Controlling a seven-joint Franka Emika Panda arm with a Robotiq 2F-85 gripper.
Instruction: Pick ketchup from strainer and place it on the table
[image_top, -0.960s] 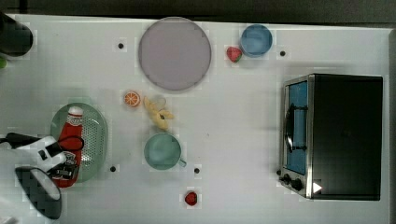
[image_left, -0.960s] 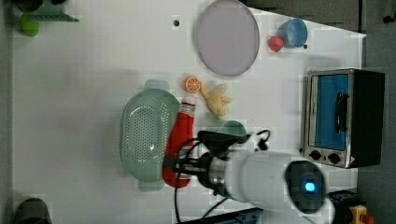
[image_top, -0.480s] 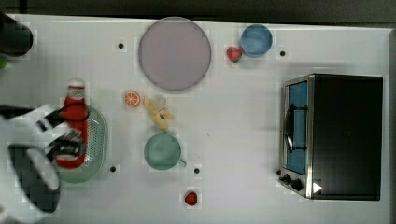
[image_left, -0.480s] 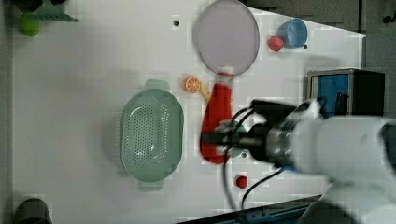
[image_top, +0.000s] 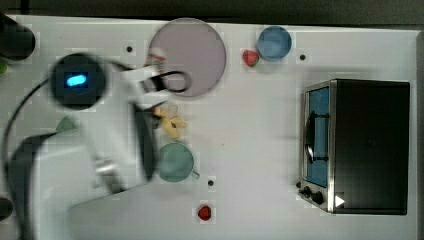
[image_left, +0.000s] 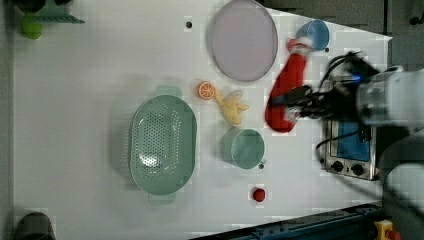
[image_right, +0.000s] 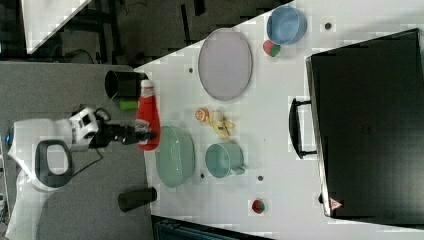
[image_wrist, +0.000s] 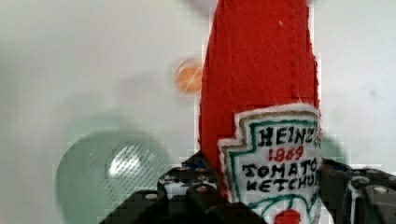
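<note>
The ketchup (image_left: 286, 92), a red soft bottle with a white label, hangs in the air above the table (image_left: 75, 100) with my gripper (image_left: 295, 102) shut on its lower half. In the left view it appears between the grey plate and the oven. In the right view the ketchup (image_right: 148, 117) and the gripper (image_right: 142, 135) appear just left of the strainer. The pale green strainer (image_left: 162, 145) is empty. In the wrist view the ketchup (image_wrist: 261, 93) sits between dark fingers (image_wrist: 187, 189), with the strainer (image_wrist: 112, 168) blurred below.
Near the strainer are a green mug (image_left: 245, 147), a yellow banana toy (image_left: 231, 107) and an orange slice (image_left: 205, 90). A grey plate (image_left: 243, 40) and a blue bowl (image_left: 315, 34) sit further off. A strawberry (image_left: 258, 194) lies alone. A toaster oven (image_right: 370, 125) takes one end.
The ketchup has been lifted out of the strainer and carried away from it, rightward in the left view and toward the grey plate in the top view. The grip stayed shut on it.
</note>
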